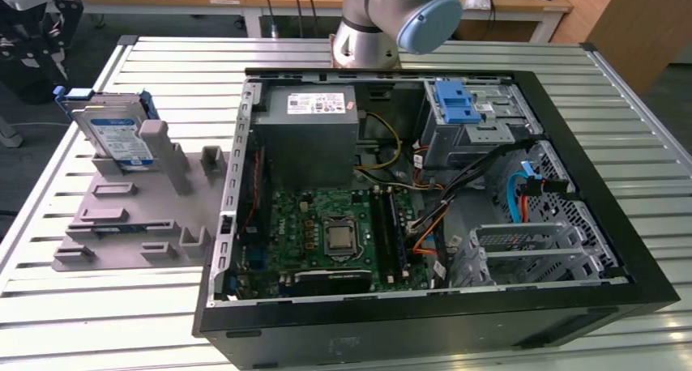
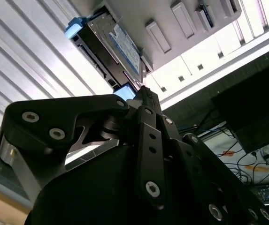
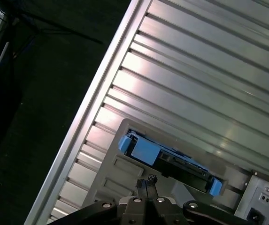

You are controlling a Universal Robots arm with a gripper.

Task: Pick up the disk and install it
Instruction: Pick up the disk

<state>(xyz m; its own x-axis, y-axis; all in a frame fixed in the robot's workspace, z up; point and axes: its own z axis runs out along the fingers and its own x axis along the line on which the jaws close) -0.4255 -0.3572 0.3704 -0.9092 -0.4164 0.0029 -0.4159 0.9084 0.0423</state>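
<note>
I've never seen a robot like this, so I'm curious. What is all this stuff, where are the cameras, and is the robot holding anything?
This is one robot arm with a gripper, which is a claw with two fingers. The exterior view comes from a camera that is not on the arm. It shows a ribbed metal table with an open computer case on it. Beside the case, on the exterior view's left, sits a grey holder. The disk, with its blue frame, stands upright in that holder. The two wrist views come from cameras that ride on the arm. That is why both wrist views show the gripper up close, with the disk just beyond its tips. The gripper is shut and holds nothing. The disk has not been picked up yet.
</note>
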